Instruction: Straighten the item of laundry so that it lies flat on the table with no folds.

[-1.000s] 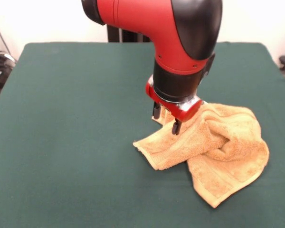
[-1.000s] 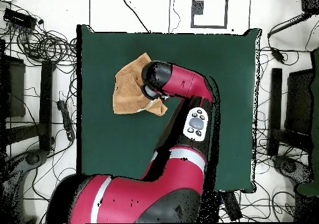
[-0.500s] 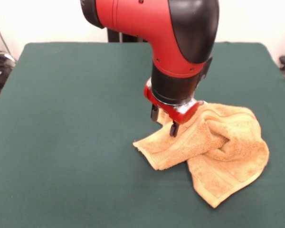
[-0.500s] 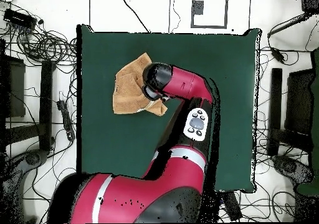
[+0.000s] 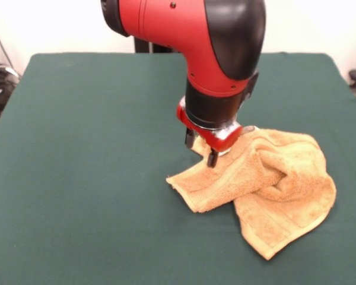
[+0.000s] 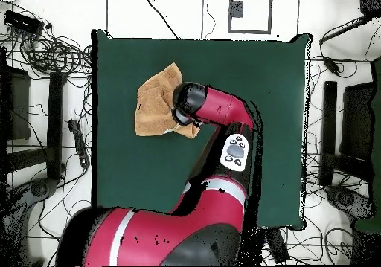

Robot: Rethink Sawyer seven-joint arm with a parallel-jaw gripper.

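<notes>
1. Golden-orange terry makes up the towel [image 5: 267, 184], which sits crumpled on the table [image 5: 89, 148] to the right of centre in the front view; in the overhead view it lies toward the table's upper left [image 6: 152, 104].
2. Little of the task looks done: the cloth is bunched into thick rolls with a deep crease in the middle, one flap folded across another, and a corner pointing toward the near edge.
3. Judging from this, nearly all the spreading is left: the overlapped layers must be pulled apart and each corner drawn out.
4. Loops of pile give the cloth a soft, nubby face; a flatter woven band runs along the lower flap.
5. Dark green felt-like cover on the table looks matte and smooth.
6. Hovering over the towel's far-left part, the pincer [image 5: 199, 149] shows two dark fingers [image 5: 212, 158] set a little apart with nothing held between them.
</notes>
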